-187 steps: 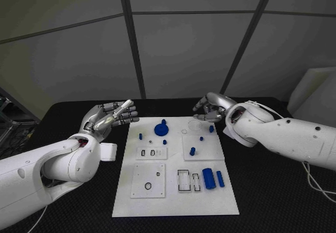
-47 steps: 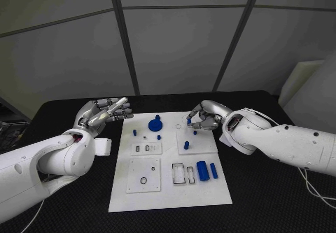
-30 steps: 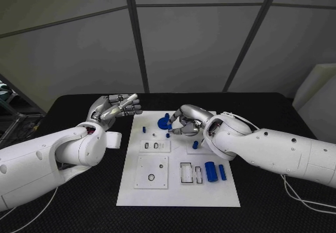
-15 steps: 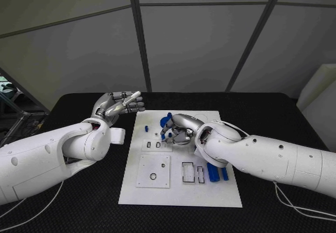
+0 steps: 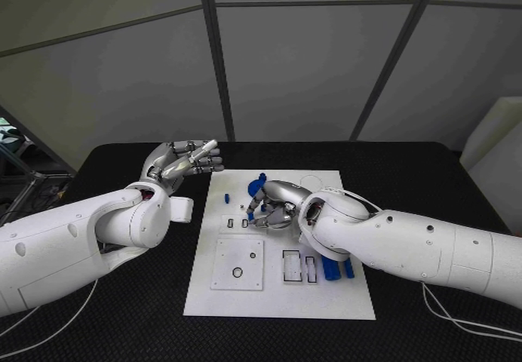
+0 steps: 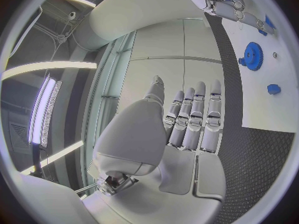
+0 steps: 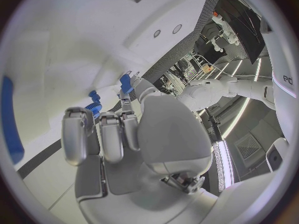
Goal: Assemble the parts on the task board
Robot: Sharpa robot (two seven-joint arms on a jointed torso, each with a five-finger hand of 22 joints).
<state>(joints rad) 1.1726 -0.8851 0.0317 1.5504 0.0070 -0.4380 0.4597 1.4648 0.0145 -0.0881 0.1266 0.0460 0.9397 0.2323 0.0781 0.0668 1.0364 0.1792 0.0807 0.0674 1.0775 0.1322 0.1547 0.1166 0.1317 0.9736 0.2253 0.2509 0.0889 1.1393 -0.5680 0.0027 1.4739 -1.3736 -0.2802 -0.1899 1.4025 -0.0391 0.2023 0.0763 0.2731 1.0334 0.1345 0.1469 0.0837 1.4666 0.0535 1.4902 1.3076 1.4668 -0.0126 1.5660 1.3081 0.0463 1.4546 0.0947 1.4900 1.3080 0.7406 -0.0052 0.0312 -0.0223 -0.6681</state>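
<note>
head view: right hand [image 5: 273,207] pinches small blue part [image 5: 256,213] above task board [image 5: 280,298].

Even bright light, soft shadows; wrist views strongly fisheye-bent.

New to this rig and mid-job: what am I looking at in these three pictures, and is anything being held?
It is a two-armed robot at a black table. The square picture comes from a camera on its head, looking down. The two round pictures come from cameras at its wrists, each looking out from behind its own fingers. On the table lies a white board with blue parts: a gear at the far end and two short rods nearer the robot. The left robot hand is raised beside the board with its fingers nearly straight, holding nothing. The right robot hand is over the board's middle and appears to pinch a small blue piece at its fingertips.
</note>
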